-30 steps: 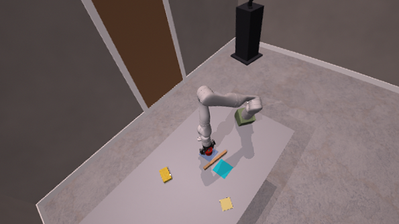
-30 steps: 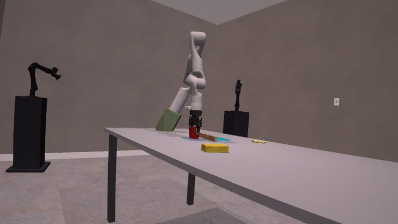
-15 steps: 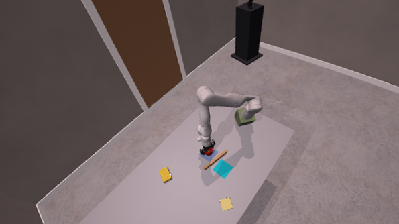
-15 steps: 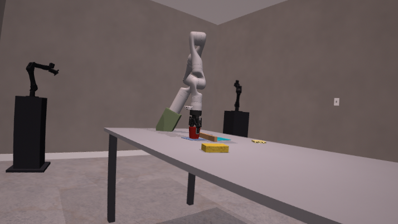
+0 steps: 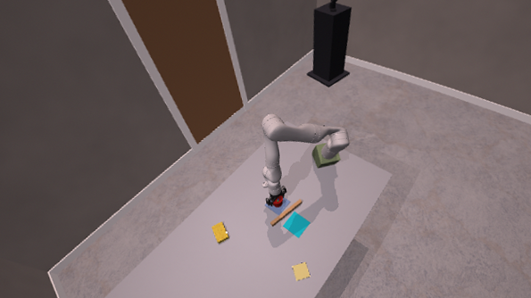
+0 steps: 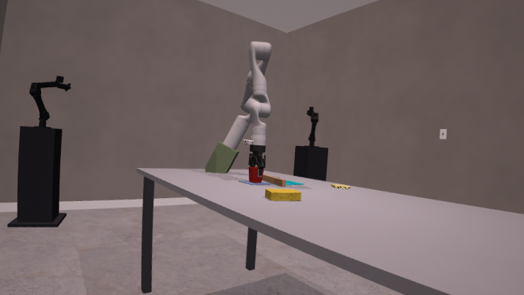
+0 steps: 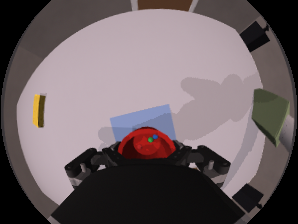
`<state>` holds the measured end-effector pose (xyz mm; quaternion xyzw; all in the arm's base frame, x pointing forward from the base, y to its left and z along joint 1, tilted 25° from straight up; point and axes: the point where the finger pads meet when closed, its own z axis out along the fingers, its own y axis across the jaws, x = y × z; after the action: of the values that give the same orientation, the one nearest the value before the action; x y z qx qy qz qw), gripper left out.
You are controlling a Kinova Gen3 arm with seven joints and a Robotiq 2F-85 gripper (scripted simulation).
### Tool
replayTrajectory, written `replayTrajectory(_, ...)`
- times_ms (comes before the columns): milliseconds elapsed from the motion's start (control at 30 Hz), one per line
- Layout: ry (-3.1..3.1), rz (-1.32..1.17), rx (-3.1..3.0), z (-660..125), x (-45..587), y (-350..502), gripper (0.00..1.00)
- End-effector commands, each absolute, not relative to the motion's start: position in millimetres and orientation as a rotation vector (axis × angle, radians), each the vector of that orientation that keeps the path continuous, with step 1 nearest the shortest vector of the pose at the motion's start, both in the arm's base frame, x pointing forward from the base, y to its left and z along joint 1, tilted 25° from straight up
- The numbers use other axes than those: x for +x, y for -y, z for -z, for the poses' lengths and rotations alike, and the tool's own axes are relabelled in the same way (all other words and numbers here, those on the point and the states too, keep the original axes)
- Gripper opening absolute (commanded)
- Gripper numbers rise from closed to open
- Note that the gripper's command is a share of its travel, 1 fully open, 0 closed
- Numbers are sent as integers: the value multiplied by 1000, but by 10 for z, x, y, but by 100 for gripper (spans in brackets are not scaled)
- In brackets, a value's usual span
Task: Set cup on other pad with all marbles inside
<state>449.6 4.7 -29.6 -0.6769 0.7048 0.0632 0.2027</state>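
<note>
cup on pad | rail between pads | marbles in cup

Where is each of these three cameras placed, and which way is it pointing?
Top: high in a room corner, looking down at the table and door; the whole arm shows.
Exterior: low beside the table, looking along it toward the far wall; the arm and gripper show.
Wrist: on the arm's wrist, looking down past the open fingers into the red cup.
Shared: all three show the cup on the blue pad; top and exterior also show the wooden rail and cyan pad.
</note>
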Motion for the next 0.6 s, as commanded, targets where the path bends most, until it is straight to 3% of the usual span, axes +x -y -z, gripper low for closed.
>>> replayTrajectory(0, -1967, -174, -1889, 291, 4500, -42, 95)
replayTrajectory(567, -1967, -174, -1889, 291, 4500, -42, 91)
